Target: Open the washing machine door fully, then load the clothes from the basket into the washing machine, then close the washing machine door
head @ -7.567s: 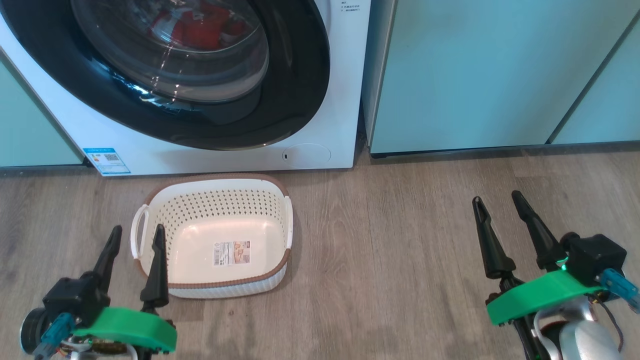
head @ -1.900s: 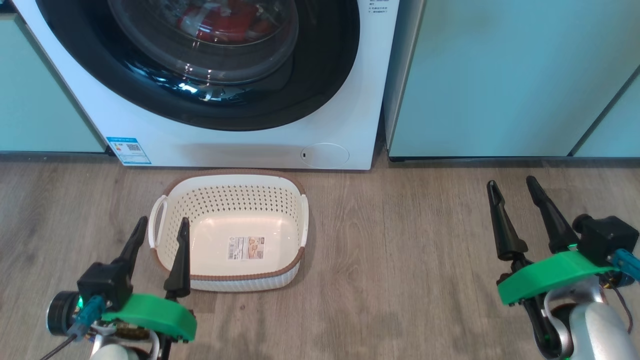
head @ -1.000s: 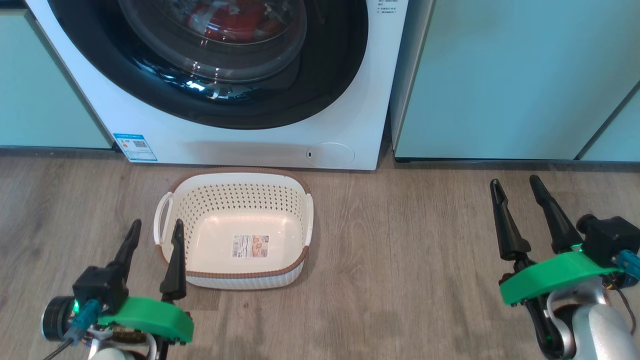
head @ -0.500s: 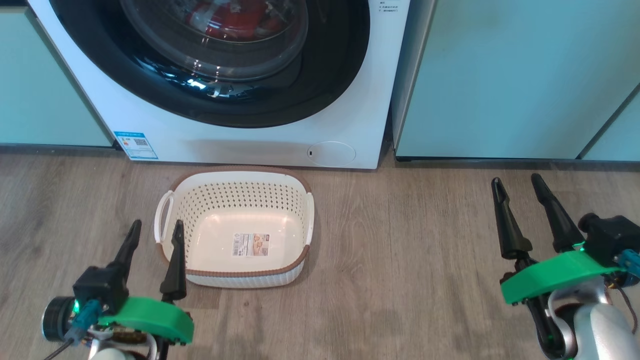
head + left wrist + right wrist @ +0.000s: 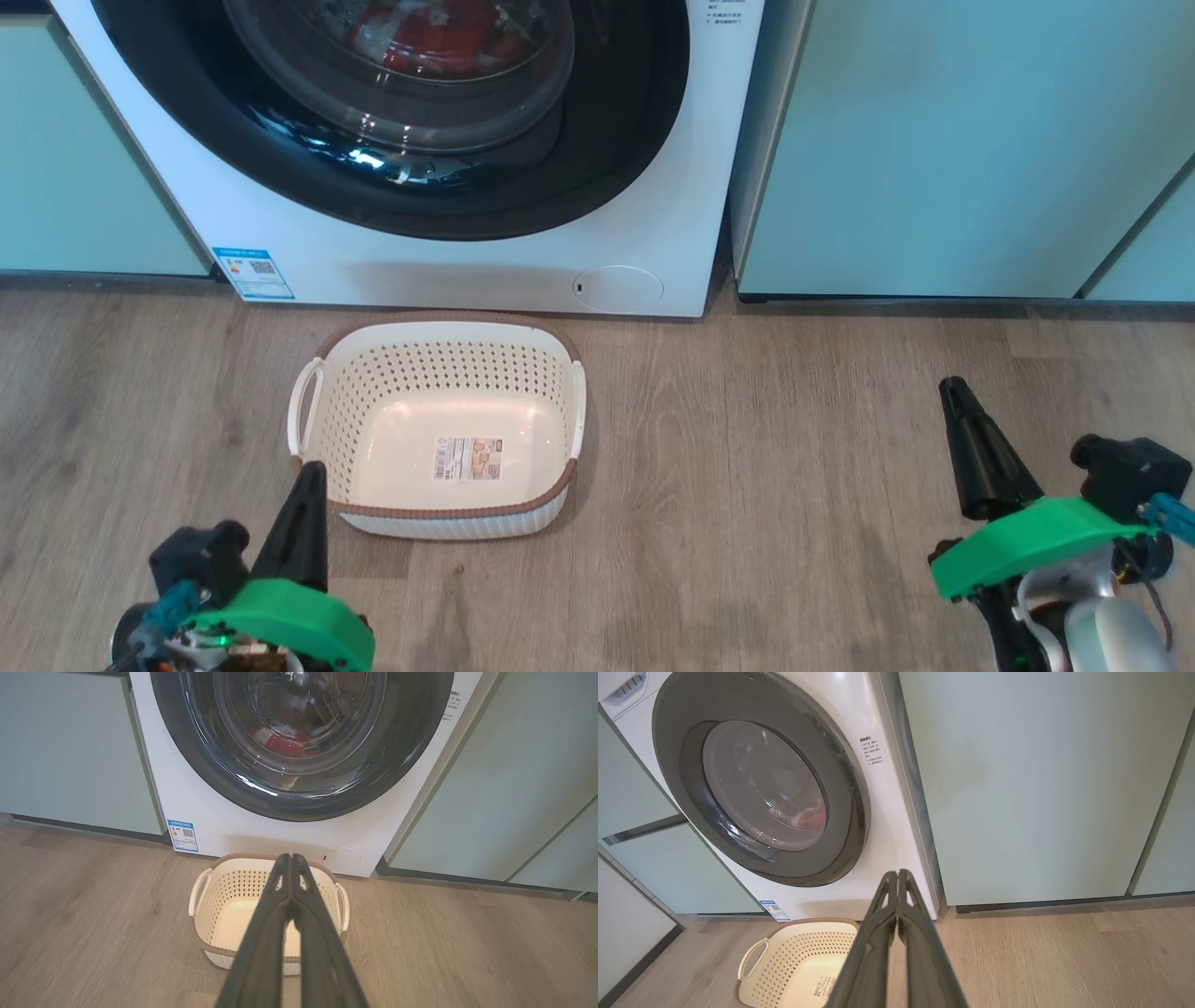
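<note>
**Location of parts.** The washing machine (image 5: 448,271) stands between pale teal cabinets (image 5: 934,140). The washing machine door (image 5: 392,93) lies flush against the front and appears latched. The clothes (image 5: 439,33) sit inside the drum, visible as red fabric behind the glass. The basket (image 5: 439,378) rests on the floor (image 5: 766,448) just in front of the machine and contains only its label.

**Grippers.** The left gripper (image 5: 310,469) hovers near the basket's front left corner. The right gripper (image 5: 952,387) hangs well apart to the right, over bare floor. On both, the fingers are clenched tip to tip and grasp nothing.

**Handling notes.**
- Door: rigid, hinged and fairly heavy. The glossy black ring is likely slippery, and the glass bowl offers no purchase. No handle or recess can be made out in these views, so the pull point is uncertain. It probably lies at the ring's outer edge, opposite the hinge.
- Clothes: soft, light and limp. They bunch and trail when lifted. Pinch a thick fold rather than a single layer.
- Basket: light, stiff plastic that probably slides easily on the floor. Take it by a white side handle or the brown rim.

**Status.** None of the three steps appears complete.
</note>
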